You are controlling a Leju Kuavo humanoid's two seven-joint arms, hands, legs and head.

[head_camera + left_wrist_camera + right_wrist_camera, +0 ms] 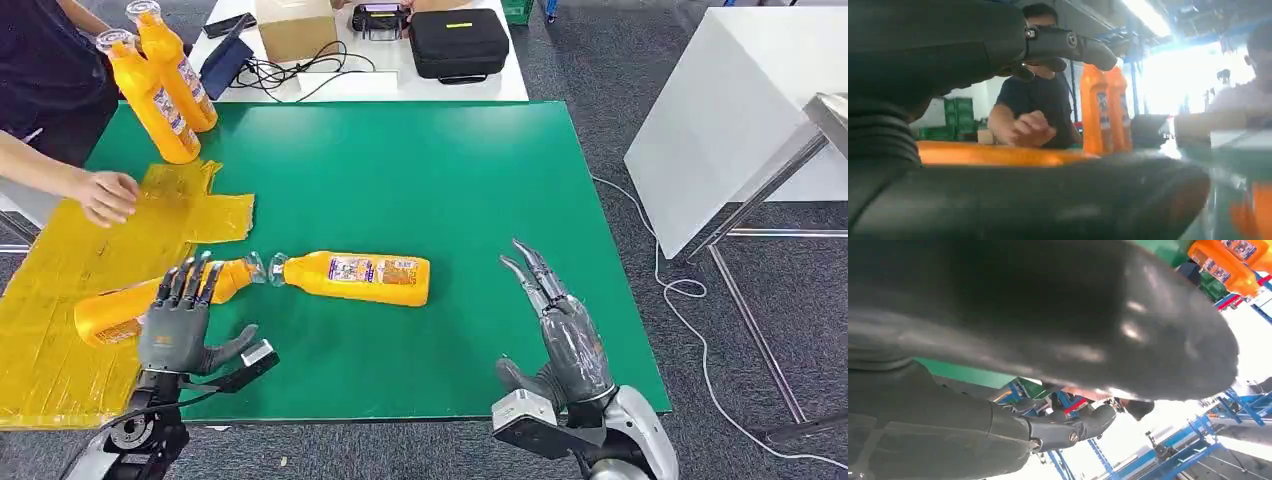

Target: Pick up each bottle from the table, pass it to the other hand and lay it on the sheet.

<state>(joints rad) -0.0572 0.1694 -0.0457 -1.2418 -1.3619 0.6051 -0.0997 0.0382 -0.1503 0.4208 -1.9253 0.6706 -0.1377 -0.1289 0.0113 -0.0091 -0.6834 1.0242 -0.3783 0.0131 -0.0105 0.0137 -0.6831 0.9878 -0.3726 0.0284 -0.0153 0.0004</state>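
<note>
Hovering, both hands (178, 325) (565, 335), fingers spread.

Left hand (182, 318) hides middle of bottle on sheet (120, 312); person (45, 90) cut off by edge.

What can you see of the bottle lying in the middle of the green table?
The bottle is orange, plastic by its look, with a clear cap and a printed label on its side. It lies flat on the green table, cap pointing to the robot's left and nearly meeting the cap of another lying bottle. Neither hand touches it.
</note>
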